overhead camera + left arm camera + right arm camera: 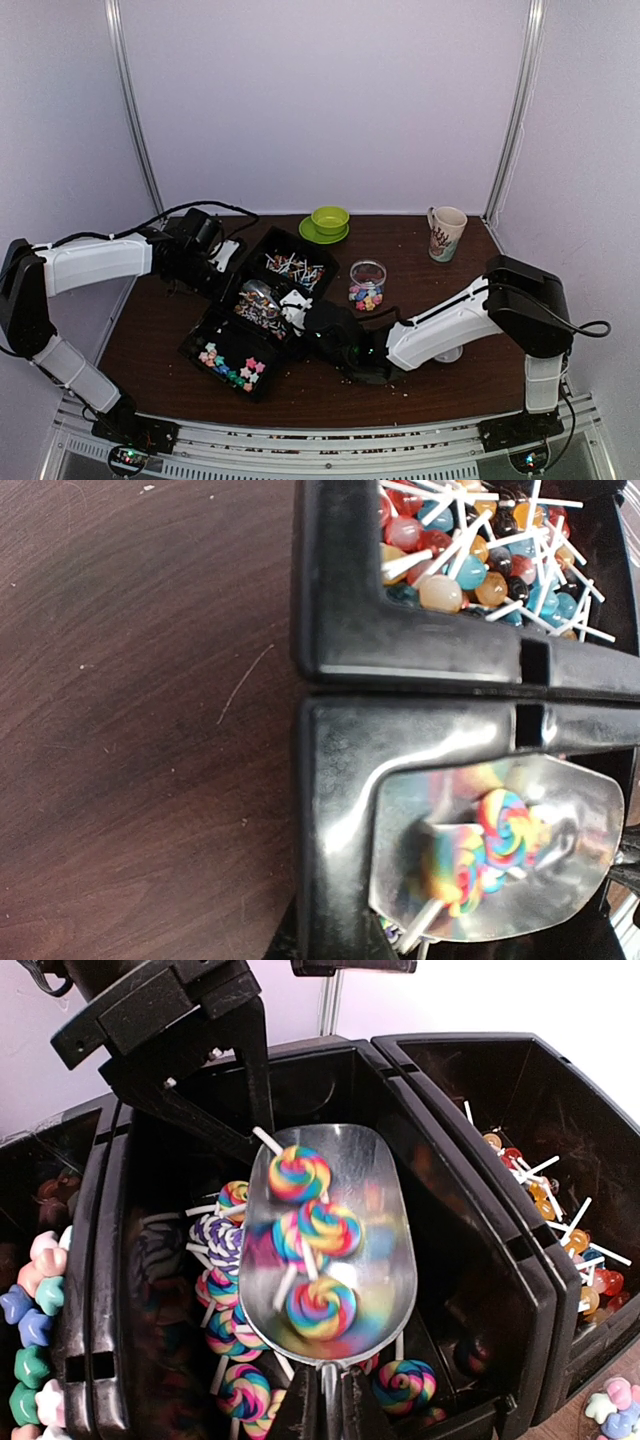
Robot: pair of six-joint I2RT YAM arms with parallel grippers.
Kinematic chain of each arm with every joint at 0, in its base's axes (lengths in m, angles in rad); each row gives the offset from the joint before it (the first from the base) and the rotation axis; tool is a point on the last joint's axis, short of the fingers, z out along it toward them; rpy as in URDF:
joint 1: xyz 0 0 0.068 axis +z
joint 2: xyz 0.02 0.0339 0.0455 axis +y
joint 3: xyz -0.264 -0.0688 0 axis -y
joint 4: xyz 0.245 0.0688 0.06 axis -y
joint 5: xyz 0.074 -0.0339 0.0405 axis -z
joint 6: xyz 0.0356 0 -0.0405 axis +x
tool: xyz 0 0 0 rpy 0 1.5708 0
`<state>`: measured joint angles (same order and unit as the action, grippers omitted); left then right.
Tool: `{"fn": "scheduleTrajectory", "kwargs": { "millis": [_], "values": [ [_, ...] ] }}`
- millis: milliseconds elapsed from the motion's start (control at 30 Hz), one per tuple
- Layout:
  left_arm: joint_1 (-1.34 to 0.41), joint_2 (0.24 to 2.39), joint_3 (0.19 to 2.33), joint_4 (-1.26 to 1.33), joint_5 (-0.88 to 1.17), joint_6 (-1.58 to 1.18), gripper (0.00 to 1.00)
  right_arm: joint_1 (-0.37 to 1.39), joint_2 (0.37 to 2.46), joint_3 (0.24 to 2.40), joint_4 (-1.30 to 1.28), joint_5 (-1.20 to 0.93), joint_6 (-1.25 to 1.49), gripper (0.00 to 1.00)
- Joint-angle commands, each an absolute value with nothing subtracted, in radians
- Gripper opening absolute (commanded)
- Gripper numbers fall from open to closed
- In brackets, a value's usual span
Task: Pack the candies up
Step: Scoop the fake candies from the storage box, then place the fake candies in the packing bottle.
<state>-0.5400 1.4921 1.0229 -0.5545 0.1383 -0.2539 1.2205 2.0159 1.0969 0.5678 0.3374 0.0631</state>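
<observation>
Four swirl lollipops (322,1305) lay loose in the metal scoop (385,1200), and the right gripper (330,1415) had its fingers clenched on the thin handle, the bowl reaching straight out ahead of them over the middle bin (470,1220). Nothing penned those lollipops in. One sat up near the open lip with its stick poking past the edge, so a forward dip or a jolt could have shed it. The pinch was narrow too, and the loaded bowl could have twisted in it.

Left of those fingers, in the neighbouring bin, sat the pastel candies (35,1300), untouched, and more lay in the clear cup (367,272) off to their right. The cup's mouth looked only a little wider than the scoop, so pouring there risked a scatter on the table.

Beyond the scoop, the left gripper (230,1110) looked clamped on the middle bin's far rim. A tug from it could have shifted the bin under the load.
</observation>
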Motion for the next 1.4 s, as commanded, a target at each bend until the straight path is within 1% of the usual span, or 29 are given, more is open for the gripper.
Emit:
{"fn": "scheduleTrajectory", "kwargs": {
  "millis": [0, 433, 667, 933, 1033, 1133, 1367],
  "values": [
    [-0.541, 1.451, 1.084, -0.420, 0.346, -0.303, 0.00, 1.199, 2.004, 1.061, 0.569, 0.376, 0.065, 0.00],
    [-0.481, 1.467, 1.081, -0.463, 0.254, -0.344, 0.00, 1.197, 1.883, 0.995, 0.488, 0.449, 0.061, 0.00],
    [-0.472, 1.478, 1.087, -0.478, 0.242, -0.338, 0.00, 1.169, 1.801, 0.951, 0.433, 0.479, 0.076, 0.00],
    [-0.473, 1.503, 1.107, -0.530, 0.196, -0.332, 0.00, 1.140, 1.707, 0.904, 0.411, 0.339, 0.034, 0.00],
    [-0.474, 1.508, 1.112, -0.542, 0.183, -0.331, 0.00, 1.140, 1.678, 0.898, 0.397, 0.318, 0.021, 0.00],
    [-0.472, 1.505, 1.112, -0.547, 0.177, -0.331, 0.00, 1.140, 1.641, 0.904, 0.339, 0.333, 0.020, 0.00],
    [-0.475, 1.508, 1.118, -0.555, 0.182, -0.330, 0.00, 1.108, 1.507, 0.940, 0.105, 0.351, 0.031, 0.00]
  ]
}}
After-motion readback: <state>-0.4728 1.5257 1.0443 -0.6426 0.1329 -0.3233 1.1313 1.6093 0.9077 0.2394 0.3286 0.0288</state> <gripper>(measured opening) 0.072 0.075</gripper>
